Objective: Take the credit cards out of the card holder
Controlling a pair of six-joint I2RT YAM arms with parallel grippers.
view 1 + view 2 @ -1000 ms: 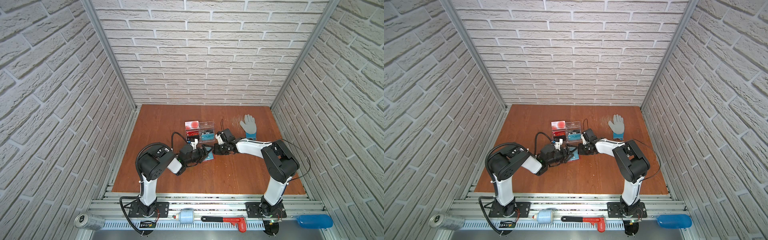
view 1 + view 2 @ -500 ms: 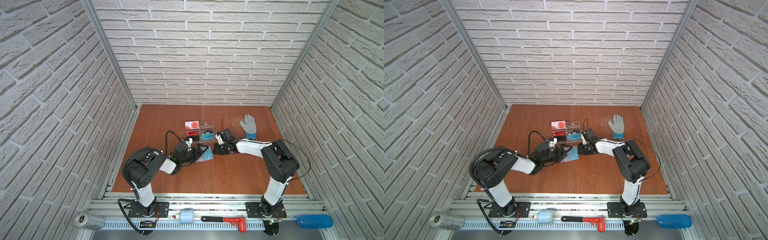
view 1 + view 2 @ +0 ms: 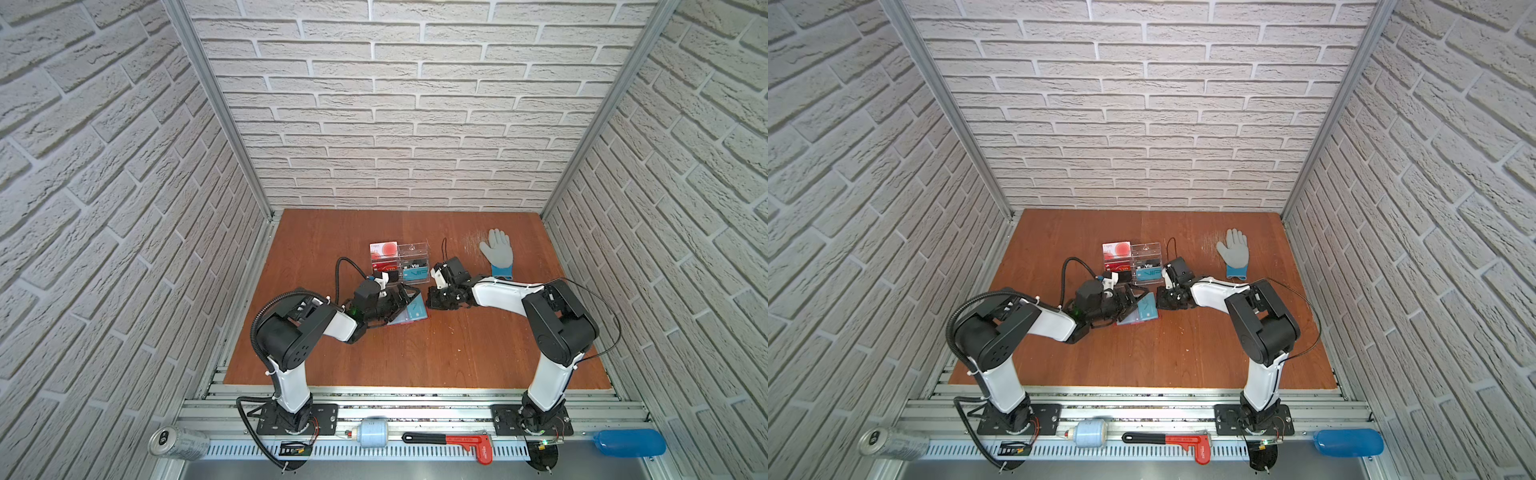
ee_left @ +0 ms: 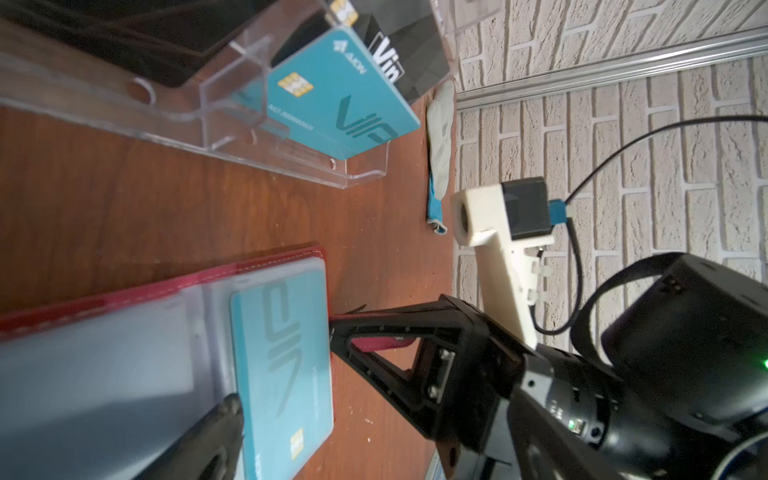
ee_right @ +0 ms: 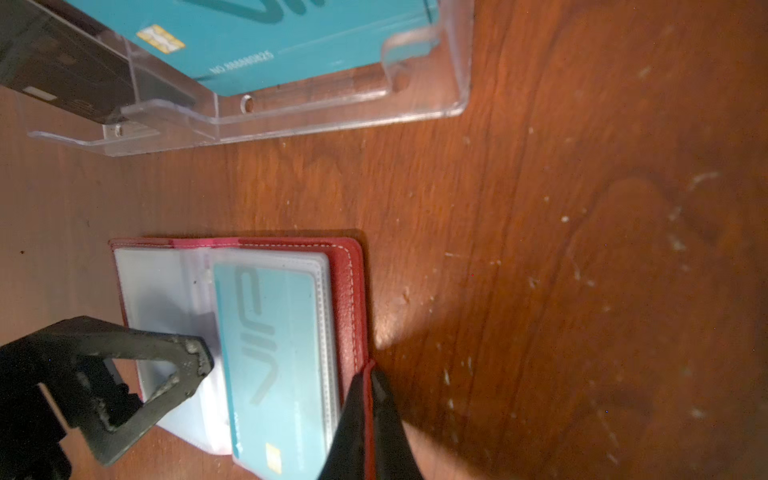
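Drink can (image 3: 178, 444) lies lower left on the rail, off the wooden table (image 3: 415, 361).

Left gripper (image 3: 400, 302) is left of centre, low over the card holder (image 3: 395, 321). Its fingers are spread wide with nothing clamped. In the right wrist view, 1 left finger (image 5: 187, 365) has its tip on the clear sleeve, just beside the card edge.

Clear acrylic card stand (image 3: 412, 249) is upper centre of the table, holding red, black and teal VIP cards. It is just above the card holder in both top views.

The card holder lies open and flat at table centre, red cover down, pale sleeves up. 1 teal credit card (image 3: 417, 309) with a chip sits on its right half. It looks hazy, as if under the sleeve, and I cannot tell whether it is partly out.

Right gripper (image 3: 430, 300) is just right of the holder, fingers together and clamped on the holder's red tab (image 4: 382, 345). The right wrist view shows the red strip pinched between both fingers.

Grey glove (image 3: 498, 257) with a blue cuff lies flat at upper right, well apart from the holder.
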